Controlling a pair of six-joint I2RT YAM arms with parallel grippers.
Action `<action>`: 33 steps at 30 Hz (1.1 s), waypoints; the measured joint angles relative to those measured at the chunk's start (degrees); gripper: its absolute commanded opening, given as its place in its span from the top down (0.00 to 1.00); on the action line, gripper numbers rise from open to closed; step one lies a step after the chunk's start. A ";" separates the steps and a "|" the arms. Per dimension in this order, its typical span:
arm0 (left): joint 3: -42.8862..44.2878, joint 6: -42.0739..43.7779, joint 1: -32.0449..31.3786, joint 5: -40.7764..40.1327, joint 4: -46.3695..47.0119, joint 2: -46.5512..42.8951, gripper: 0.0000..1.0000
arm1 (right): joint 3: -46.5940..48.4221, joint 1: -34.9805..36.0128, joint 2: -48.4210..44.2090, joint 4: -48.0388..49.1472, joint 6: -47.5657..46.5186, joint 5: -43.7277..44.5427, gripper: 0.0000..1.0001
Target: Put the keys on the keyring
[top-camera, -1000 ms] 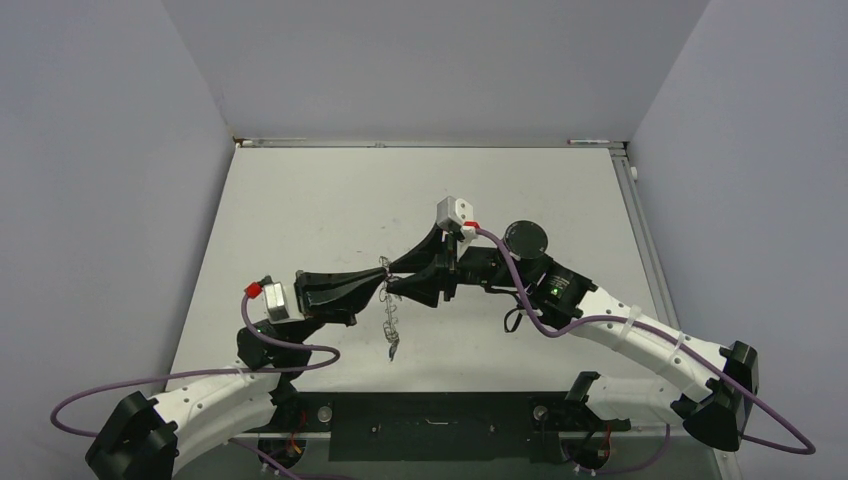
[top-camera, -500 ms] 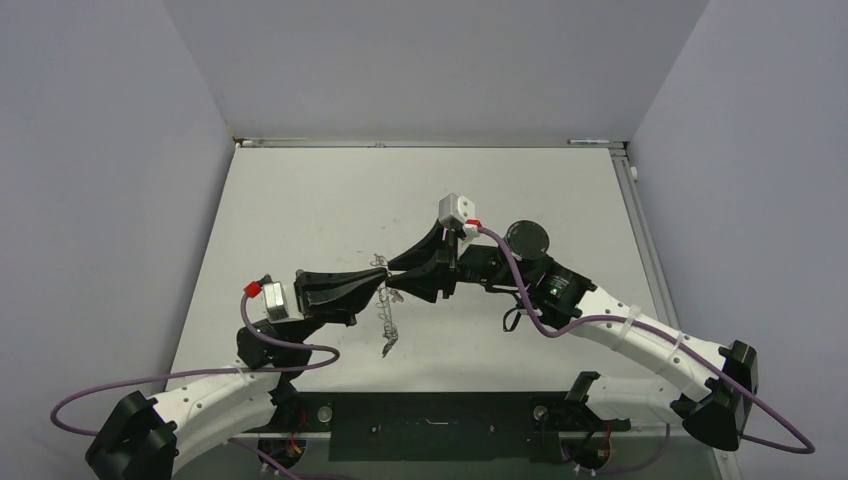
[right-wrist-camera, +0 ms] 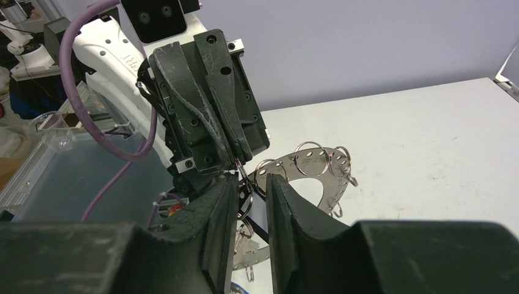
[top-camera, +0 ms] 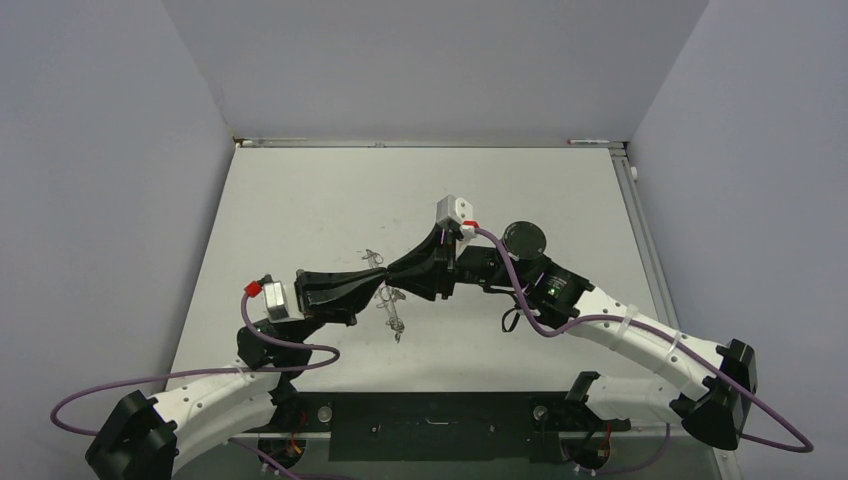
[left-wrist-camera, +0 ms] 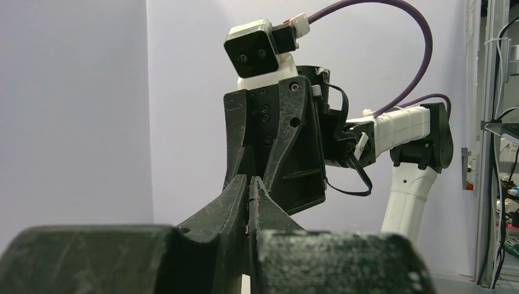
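Observation:
The keyring point(right-wrist-camera: 309, 168) is a flat grey ring rimmed with thin wire loops. It hangs tilted well above the table and shows in the top view point(top-camera: 392, 308). My left gripper point(top-camera: 383, 283) is shut on one of its wire loops; its tips show in the right wrist view point(right-wrist-camera: 235, 162) and its jaws are closed in the left wrist view point(left-wrist-camera: 248, 184). My right gripper point(right-wrist-camera: 252, 184) faces it tip to tip, jaws a little apart. A wire loop and a small black-headed key point(right-wrist-camera: 254, 214) lie in the gap. I cannot tell whether the fingers touch them.
The grey table point(top-camera: 300, 200) stretches back to the walls on the left, right and far side. The right arm's purple cable point(top-camera: 520, 290) loops beside its wrist. A storage bin point(right-wrist-camera: 61, 165) shows beyond the table's near edge.
The hanging keyring has swung and tipped: its low end rose and part of it now sticks out up-left of the fingertips. The right gripper edged left toward the left gripper.

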 measured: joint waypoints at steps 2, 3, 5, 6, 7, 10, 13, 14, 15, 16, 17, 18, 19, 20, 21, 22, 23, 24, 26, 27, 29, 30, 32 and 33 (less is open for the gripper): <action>0.00 0.00 0.00 0.00 -0.02 0.04 1.00 | 0.00 0.00 0.24 0.13 0.04 0.00 0.81; 0.00 0.02 0.02 -0.02 0.00 0.07 1.00 | -0.02 0.00 0.35 0.35 0.04 0.00 0.83; 0.00 0.04 0.02 -0.04 -0.02 0.15 1.00 | -0.04 0.00 0.55 0.70 0.07 -0.04 0.88; 0.00 0.07 0.02 -0.11 -0.02 0.20 1.00 | -0.07 0.00 0.57 0.85 0.07 -0.07 0.90; 0.00 0.07 0.02 -0.26 -0.04 0.20 1.00 | -0.07 0.00 0.59 0.90 0.07 -0.11 0.93; 0.00 0.09 0.02 -0.68 0.00 0.24 1.00 | -0.20 0.00 0.59 1.22 0.04 -0.28 0.95; 0.00 0.09 0.02 -0.76 0.00 0.24 1.00 | -0.28 0.00 0.59 1.49 0.02 -0.39 0.95; 0.00 0.09 0.02 -0.83 0.00 0.24 1.00 | -0.35 0.00 0.59 1.66 -0.04 -0.39 0.95; 0.00 0.09 0.02 -0.81 0.00 0.24 1.00 | -0.42 0.00 0.59 1.79 -0.13 -0.42 0.95; 0.00 0.09 0.02 -0.85 0.02 0.24 1.00 | -0.66 0.00 0.57 2.23 -0.24 -0.42 0.95; 0.00 0.09 0.02 -0.85 -0.02 0.24 1.00 | -0.81 0.00 0.57 2.51 -0.35 -0.42 0.95; 0.00 0.09 0.02 -0.87 -0.04 0.26 1.00 | -1.03 0.00 0.55 2.93 -0.55 -0.39 0.95; 0.00 0.09 0.02 -0.87 -0.04 0.26 1.00 | -1.18 0.00 0.52 3.15 -0.76 -0.37 0.95; 0.00 0.09 0.02 -0.87 -0.04 0.26 1.00 | -1.25 0.00 0.50 3.28 -1.05 -0.37 0.95; 0.00 0.11 0.02 -0.92 -0.04 0.26 0.97 | -1.25 0.00 0.46 3.32 -1.38 -0.31 0.95; 0.00 0.11 0.00 -0.94 -0.07 0.26 0.93 | -1.27 0.02 0.44 3.28 -1.70 -0.26 0.95; 0.00 0.15 -0.04 -1.09 -0.09 0.24 0.86 | -1.27 0.04 0.39 3.23 -2.08 -0.20 0.95; 0.00 0.26 -0.09 -1.22 -0.13 0.17 0.80 | -1.27 0.04 0.33 3.06 -2.58 -0.13 0.95; 0.00 0.46 -0.24 -1.97 -0.13 -0.37 0.69 | -1.27 0.04 0.13 1.73 -3.82 0.52 0.95; 0.00 0.57 -0.35 -2.29 -0.13 -1.03 0.65 | -1.27 0.04 0.09 0.79 -4.55 1.09 0.95; 0.00 0.74 -0.44 -2.93 -0.26 -3.28 0.57 | -1.27 0.04 0.07 -1.60 -6.19 2.29 0.95; 0.00 1.01 -0.46 -3.26 -0.46 -4.26 0.51 | -1.27 0.04 0.07 -2.54 -6.86 2.80 0.95; 0.00 1.42 -0.46 -4.00 -1.90 -6.99 0.47 | -1.20 0.04 0.07 -5.01 -8.61 4.09 0.95; 0.00 1.60 -0.46 -4.50 -3.28 -8.66 0.46 | -1.09 0.04 0.07 -6.62 -9.66 4.96 0.95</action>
